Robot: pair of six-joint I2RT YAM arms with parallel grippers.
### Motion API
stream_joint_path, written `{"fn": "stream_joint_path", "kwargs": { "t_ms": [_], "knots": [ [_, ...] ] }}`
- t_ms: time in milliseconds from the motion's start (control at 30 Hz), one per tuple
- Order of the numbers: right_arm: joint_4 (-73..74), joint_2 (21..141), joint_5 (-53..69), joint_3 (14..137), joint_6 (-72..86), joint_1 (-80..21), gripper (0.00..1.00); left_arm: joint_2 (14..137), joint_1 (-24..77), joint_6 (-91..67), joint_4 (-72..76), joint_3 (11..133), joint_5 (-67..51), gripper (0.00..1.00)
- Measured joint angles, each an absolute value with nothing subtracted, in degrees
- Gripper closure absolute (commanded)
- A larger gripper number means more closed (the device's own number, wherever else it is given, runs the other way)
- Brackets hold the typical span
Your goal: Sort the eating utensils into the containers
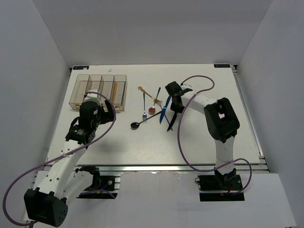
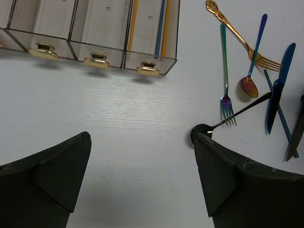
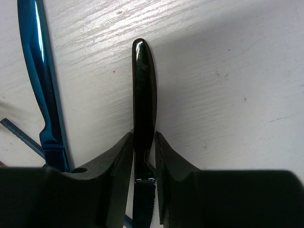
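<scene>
My right gripper (image 3: 144, 137) has its fingers either side of the handle of the black knife (image 3: 144, 85), not yet closed on it, which lies flat on the table; a blue knife (image 3: 40, 80) lies just to its left. In the top view this gripper (image 1: 175, 105) sits over the utensil cluster: black knife (image 1: 172, 121), blue knife (image 1: 164, 110), black spoon (image 1: 142, 121), green fork (image 1: 144, 104), gold fork (image 1: 149, 95). The containers (image 1: 80, 92) stand at the back left; the rightmost bin holds orange chopsticks (image 2: 133, 23). My left gripper (image 2: 142, 137) hovers open over bare table, its right finger beside the black spoon's bowl (image 2: 202, 130).
A blue-handled spoon with a gold bowl (image 2: 256, 47) lies between the gold fork (image 2: 242, 40) and the blue knife (image 2: 278, 90). Gold pulls (image 2: 97, 60) mark the bins' near ends. Grey walls enclose the table on three sides.
</scene>
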State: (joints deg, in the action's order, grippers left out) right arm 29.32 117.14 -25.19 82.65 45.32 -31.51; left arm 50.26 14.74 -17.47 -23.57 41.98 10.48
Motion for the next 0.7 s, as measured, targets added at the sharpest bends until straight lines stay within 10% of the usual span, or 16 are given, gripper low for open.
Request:
{"fn": "stream_joint_path", "kwargs": {
  "t_ms": [367, 500, 700],
  "knots": [
    [29.6, 117.2, -25.7, 82.6, 48.0, -31.5, 0.69, 50.0, 14.7, -17.5, -23.6, 42.0, 10.5, 0.02],
    [29.6, 117.1, -26.0, 82.3, 48.8, -31.5, 1.0, 49.9, 14.7, -17.5, -23.6, 42.0, 10.5, 0.02],
    [27.8, 115.8, -25.7, 80.4, 49.8, -31.5, 1.0, 49.9, 14.7, -17.5, -23.6, 42.0, 10.5, 0.02]
  ]
}}
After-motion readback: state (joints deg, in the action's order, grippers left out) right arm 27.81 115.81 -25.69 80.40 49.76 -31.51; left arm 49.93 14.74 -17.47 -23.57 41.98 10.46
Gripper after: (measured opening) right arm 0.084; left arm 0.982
